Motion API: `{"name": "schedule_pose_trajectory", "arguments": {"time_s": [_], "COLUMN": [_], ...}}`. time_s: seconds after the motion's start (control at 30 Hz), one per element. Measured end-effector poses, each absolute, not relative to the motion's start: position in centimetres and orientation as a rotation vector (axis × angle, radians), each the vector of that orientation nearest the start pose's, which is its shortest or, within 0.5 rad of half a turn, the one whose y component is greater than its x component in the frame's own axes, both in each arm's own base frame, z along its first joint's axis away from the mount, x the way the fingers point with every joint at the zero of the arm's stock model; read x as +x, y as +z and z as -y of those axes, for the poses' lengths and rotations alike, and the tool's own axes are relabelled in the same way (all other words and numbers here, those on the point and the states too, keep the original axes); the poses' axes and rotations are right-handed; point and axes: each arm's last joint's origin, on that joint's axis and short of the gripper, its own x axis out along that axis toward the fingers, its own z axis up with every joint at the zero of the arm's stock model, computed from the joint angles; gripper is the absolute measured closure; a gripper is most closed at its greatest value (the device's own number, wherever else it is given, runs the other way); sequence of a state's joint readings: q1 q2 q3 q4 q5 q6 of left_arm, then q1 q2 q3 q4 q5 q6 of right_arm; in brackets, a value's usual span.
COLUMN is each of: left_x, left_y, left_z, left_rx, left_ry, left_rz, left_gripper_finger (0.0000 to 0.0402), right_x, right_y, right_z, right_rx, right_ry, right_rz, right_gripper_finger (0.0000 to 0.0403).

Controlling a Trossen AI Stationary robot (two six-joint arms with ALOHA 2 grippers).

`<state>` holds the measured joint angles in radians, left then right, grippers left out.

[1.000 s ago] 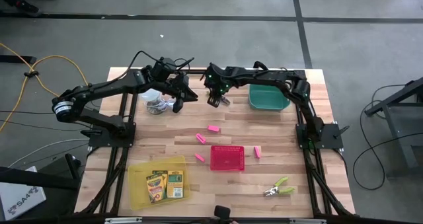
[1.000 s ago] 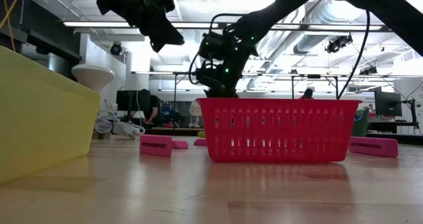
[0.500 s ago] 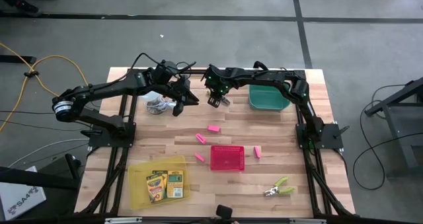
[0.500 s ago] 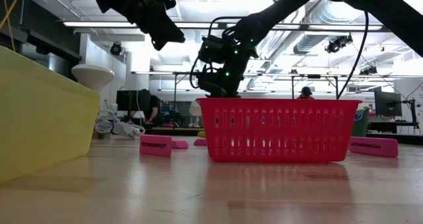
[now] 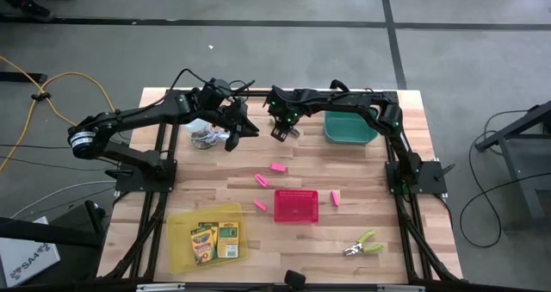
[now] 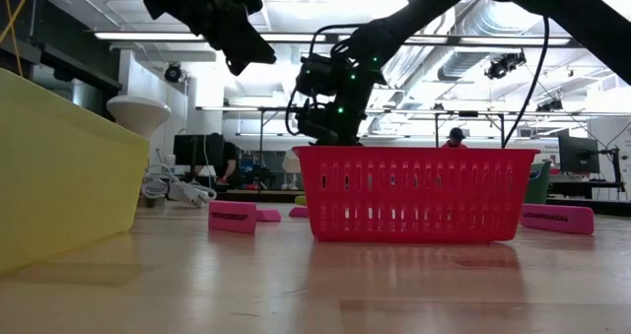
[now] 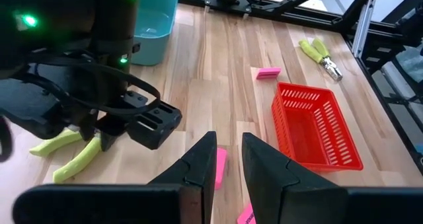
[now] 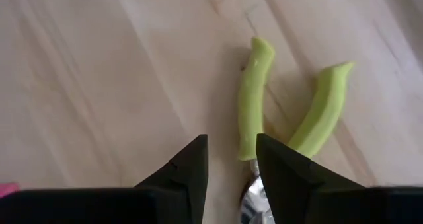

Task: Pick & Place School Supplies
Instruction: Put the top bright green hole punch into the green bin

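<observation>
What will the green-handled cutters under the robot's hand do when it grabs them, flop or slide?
The green-handled cutters lie flat with handles splayed, so they probably won't roll. The handles may swing shut when squeezed. On the smooth wooden table they might skid if nudged.

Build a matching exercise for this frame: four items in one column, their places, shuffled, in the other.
Items:
1. yellow-and-green crayon boxes
2. lime-green-handled tool near the table's front right
3. lime-green-handled tool under the right gripper
4. red mesh basket

Places:
A. bare wood, table centre, pink eraser blocks around it
B. inside the yellow tray
C. alone by the table's front right corner
D. far side, beside the teal bin

Pairs: 1-B, 2-C, 3-D, 4-A
</observation>
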<state>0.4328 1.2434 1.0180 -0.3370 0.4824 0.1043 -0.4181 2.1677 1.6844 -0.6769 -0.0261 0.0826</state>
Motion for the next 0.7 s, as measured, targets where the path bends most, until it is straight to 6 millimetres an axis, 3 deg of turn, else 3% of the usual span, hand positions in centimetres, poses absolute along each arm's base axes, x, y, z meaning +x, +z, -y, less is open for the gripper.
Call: {"name": "schedule_pose_trajectory", "arguments": {"time_s": [0.27,0.57,0.7], "left_x": [24.7,24.7,24.7], "left_y": [30.7,30.7,30.7], "left_z": [-10.0,-10.0,-10.0], "left_rx": [-0.146,-0.146,-0.151], "left_ry": [-0.074,-0.074,-0.072], "left_rz": [-0.500,-0.500,-0.500], "left_gripper_finger": [0.0333,0.0333,0.0333], "right_x": [41.4,42.5,42.4], "right_y": [17.3,20.9,21.2], "right_z": [18.0,19.0,19.4], "right_rx": [0.442,0.426,0.450], "right_ry": [-0.356,-0.373,-0.394], "right_rz": [-1.107,-1.006,-0.997], "right_gripper_finger": [0.0284,0.0284,0.0284]}}
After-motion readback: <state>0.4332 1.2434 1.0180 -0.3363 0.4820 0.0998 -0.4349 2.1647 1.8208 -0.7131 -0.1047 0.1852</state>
